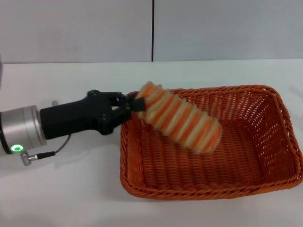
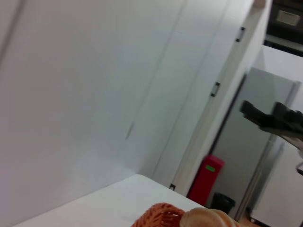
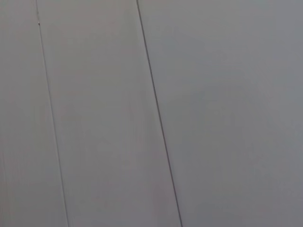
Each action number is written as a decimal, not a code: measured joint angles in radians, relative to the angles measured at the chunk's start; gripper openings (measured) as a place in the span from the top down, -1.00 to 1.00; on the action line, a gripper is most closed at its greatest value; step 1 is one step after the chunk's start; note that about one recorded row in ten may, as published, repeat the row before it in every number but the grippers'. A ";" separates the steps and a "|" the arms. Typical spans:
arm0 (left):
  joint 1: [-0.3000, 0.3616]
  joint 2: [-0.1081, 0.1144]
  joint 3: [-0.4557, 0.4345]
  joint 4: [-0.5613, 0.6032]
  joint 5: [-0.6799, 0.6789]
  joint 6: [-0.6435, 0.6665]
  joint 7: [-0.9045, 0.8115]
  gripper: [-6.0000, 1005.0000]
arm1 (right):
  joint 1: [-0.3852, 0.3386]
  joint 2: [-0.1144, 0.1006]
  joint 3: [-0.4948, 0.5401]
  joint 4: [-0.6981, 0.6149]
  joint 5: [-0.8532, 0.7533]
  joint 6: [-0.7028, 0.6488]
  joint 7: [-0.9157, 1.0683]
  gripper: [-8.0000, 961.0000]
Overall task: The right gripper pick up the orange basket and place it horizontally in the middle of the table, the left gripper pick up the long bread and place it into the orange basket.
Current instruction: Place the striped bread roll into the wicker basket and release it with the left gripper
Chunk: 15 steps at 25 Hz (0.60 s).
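Head view | left hand (image 1: 135,105) reaches sideways, clamped on long bread (image 1: 182,118) | over orange basket (image 1: 265,156)

My left gripper (image 1: 135,105) is matte black, blocky, on a thick black housing. Behind it sits my silver metal wrist cuff with a glowing green ring light, and a thin cable, perhaps grey, ending in a small plug.

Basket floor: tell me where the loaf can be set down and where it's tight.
The orange basket has bare floor along its near wall and toward its right end. The left end is crowded: the left gripper reaches over the rim there, shut on the long bread, which slants across the middle. The table lies bare nearer than the arm.
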 joint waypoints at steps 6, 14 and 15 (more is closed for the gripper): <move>0.023 0.000 0.074 -0.002 -0.064 -0.020 0.078 0.73 | 0.007 0.000 0.004 0.005 -0.005 -0.001 -0.009 -0.51; 0.049 0.001 0.162 -0.006 -0.125 -0.030 0.159 0.66 | 0.024 0.001 0.012 0.007 -0.009 0.001 -0.010 -0.51; 0.050 0.002 0.164 -0.006 -0.126 -0.030 0.157 0.63 | 0.026 0.002 0.010 0.008 -0.009 0.001 -0.010 -0.51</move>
